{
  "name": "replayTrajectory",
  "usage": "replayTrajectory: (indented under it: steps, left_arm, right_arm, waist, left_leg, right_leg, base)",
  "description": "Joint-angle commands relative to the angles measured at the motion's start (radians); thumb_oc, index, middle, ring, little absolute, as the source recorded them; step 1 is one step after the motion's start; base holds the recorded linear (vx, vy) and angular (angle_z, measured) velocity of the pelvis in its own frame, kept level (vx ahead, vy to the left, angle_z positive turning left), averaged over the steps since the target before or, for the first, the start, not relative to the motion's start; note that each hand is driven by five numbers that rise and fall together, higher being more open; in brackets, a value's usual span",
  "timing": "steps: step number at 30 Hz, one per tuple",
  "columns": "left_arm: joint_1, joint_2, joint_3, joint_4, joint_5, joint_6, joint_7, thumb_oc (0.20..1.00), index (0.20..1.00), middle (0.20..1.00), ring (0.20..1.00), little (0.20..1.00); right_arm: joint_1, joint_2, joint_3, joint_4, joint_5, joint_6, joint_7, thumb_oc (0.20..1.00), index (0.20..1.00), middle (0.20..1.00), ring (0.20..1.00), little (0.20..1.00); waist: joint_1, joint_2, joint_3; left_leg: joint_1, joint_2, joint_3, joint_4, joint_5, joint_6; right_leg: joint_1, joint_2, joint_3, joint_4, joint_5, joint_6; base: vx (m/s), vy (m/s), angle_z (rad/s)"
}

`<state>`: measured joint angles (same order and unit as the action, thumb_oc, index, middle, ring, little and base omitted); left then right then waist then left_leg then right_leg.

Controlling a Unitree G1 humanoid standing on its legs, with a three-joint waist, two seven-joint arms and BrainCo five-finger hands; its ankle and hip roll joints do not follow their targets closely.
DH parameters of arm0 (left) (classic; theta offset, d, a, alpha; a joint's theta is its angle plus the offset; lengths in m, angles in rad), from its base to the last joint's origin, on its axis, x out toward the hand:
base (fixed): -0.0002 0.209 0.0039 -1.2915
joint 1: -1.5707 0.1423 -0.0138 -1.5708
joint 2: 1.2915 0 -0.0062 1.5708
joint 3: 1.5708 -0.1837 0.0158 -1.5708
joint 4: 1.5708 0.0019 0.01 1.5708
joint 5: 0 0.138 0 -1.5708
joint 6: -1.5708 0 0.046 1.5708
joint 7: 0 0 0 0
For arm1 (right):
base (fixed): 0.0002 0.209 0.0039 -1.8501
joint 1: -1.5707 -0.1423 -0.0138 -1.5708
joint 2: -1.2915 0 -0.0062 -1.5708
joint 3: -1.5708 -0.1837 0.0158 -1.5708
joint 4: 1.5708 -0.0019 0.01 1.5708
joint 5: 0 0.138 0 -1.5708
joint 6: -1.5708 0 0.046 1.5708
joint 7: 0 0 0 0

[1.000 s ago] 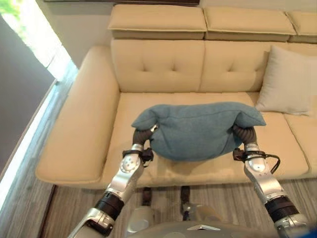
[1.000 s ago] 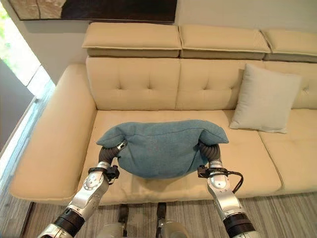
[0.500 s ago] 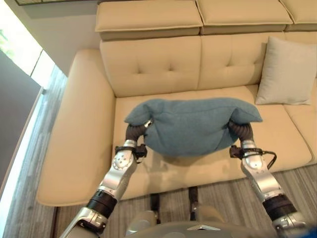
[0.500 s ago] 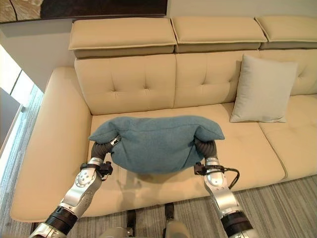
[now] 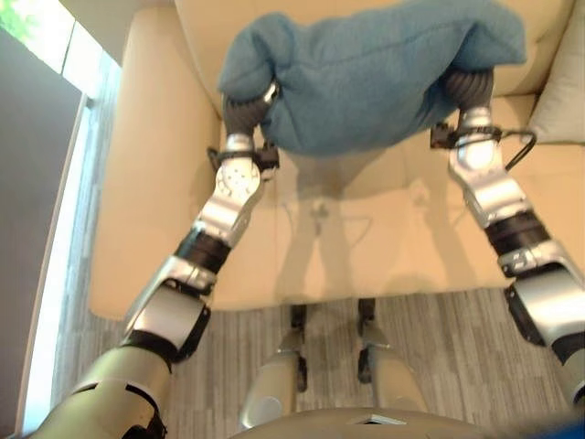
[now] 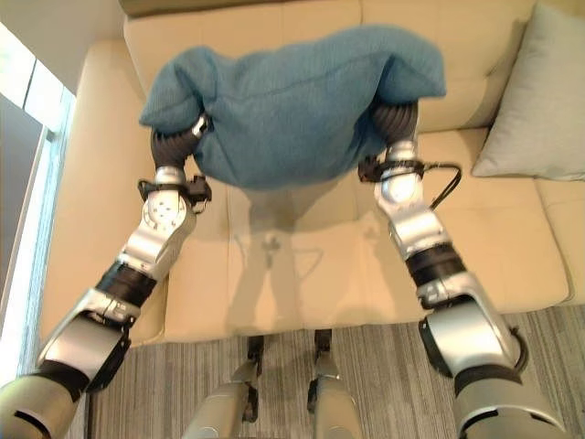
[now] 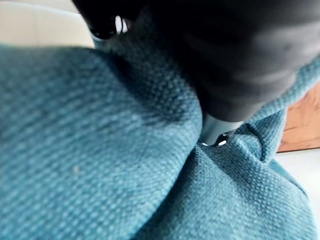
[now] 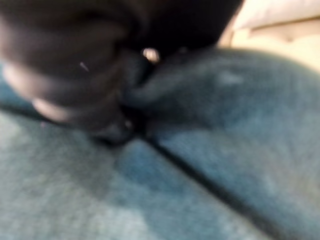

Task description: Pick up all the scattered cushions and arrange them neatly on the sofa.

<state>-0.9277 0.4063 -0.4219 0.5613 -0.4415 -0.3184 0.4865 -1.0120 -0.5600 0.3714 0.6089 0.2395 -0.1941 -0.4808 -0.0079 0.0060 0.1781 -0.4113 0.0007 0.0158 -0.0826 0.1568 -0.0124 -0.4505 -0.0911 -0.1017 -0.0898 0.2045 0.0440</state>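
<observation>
A teal cushion (image 6: 292, 105) hangs in the air above the seat of a cream sofa (image 6: 302, 265), stretched between the two arms and clear of the upholstery below it, its shadow lying on the seat. The left hand (image 6: 178, 142) goes in under the cushion's left corner, and the right hand (image 6: 395, 119) under its right corner; in both eye views only the dark ribbed covers and a silvery fingertip of the left hand show, with the fabric draped over everything past them. In the left wrist view the woven teal cloth bunches and folds right against the dark cover, and the right wrist view shows the same cloth creased against that hand. The fingers are mostly buried in the fabric, and each hand is partly closed on it. A pale grey cushion (image 6: 539, 101) leans against the sofa back to the right, apart from the teal one.
</observation>
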Motion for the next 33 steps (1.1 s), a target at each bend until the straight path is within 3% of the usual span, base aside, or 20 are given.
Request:
replayTrajectory:
  steps: [1, 11, 17, 21, 27, 33]
  left_arm:
    - [-0.260, -0.017, -0.121, -0.002, 0.036, -0.087, -0.030, 0.200, 0.200, 0.200, 0.200, 0.200]
    - [-0.529, 0.005, -0.196, 0.224, -0.007, -0.089, -0.042, 0.200, 0.200, 0.200, 0.200, 0.200]
    - [-0.563, -0.009, -0.212, 0.279, -0.007, -0.076, -0.056, 0.200, 0.200, 0.200, 0.200, 0.200]
    - [-0.579, -0.021, -0.222, 0.318, -0.007, -0.067, -0.063, 0.200, 0.200, 0.200, 0.200, 0.200]
    - [-0.611, -0.032, -0.227, 0.344, 0.027, -0.058, -0.040, 0.200, 0.200, 0.200, 0.200, 0.200]
    - [-0.642, -0.035, -0.241, 0.350, 0.017, -0.062, -0.030, 0.200, 0.200, 0.200, 0.200, 0.200]
  right_arm:
    - [-0.205, 0.052, 0.085, -0.047, 0.019, -0.111, 0.020, 0.200, 0.200, 0.200, 0.200, 0.200]
    - [-0.396, 0.070, 0.183, 0.165, 0.116, -0.135, 0.049, 0.200, 0.200, 0.200, 0.200, 0.200]
    - [-0.422, 0.094, 0.200, 0.198, 0.126, -0.135, 0.046, 0.200, 0.200, 0.200, 0.200, 0.200]
    - [-0.431, 0.098, 0.202, 0.217, 0.108, -0.128, 0.031, 0.200, 0.200, 0.200, 0.200, 0.200]
    - [-0.480, 0.068, 0.236, 0.260, -0.053, -0.085, -0.049, 0.200, 0.200, 0.200, 0.200, 0.200]
    - [-0.502, 0.060, 0.256, 0.297, -0.041, -0.069, -0.046, 0.200, 0.200, 0.200, 0.200, 0.200]
  waist:
    - [0.011, -0.019, 0.034]
    - [0.012, -0.017, 0.059]
    - [0.006, -0.021, 0.070]
    - [-0.001, -0.017, 0.079]
    - [-0.008, -0.003, 0.098]
    - [-0.014, 0.001, 0.111]
  left_leg:
    - [-0.040, -0.001, -0.015, 0.094, -0.159, -0.047]
    - [-0.182, -0.008, -0.023, 0.152, -0.167, -0.052]
    - [-0.207, -0.012, -0.026, 0.158, -0.168, -0.052]
    - [-0.220, -0.016, -0.019, 0.149, -0.161, -0.053]
    - [-0.248, -0.025, -0.016, 0.143, -0.155, -0.049]
    - [-0.266, -0.028, -0.014, 0.152, -0.158, -0.041]
  right_leg:
    - [0.043, -0.049, -0.003, 0.097, -0.175, 0.088]
    - [-0.082, -0.061, 0.013, 0.112, -0.156, 0.101]
    - [-0.107, -0.062, 0.016, 0.109, -0.154, 0.105]
    - [-0.125, -0.067, 0.018, 0.105, -0.146, 0.108]
    - [-0.164, -0.071, 0.029, 0.108, -0.138, 0.113]
    - [-0.189, -0.073, 0.036, 0.112, -0.130, 0.119]
  base:
    - [-0.03, 0.024, -0.01]
    - [-0.01, 0.012, 0.00]
    - [0.00, 0.000, 0.00]
    - [0.00, 0.009, 0.00]
    - [0.00, 0.003, -0.02]
    - [0.00, 0.005, -0.02]
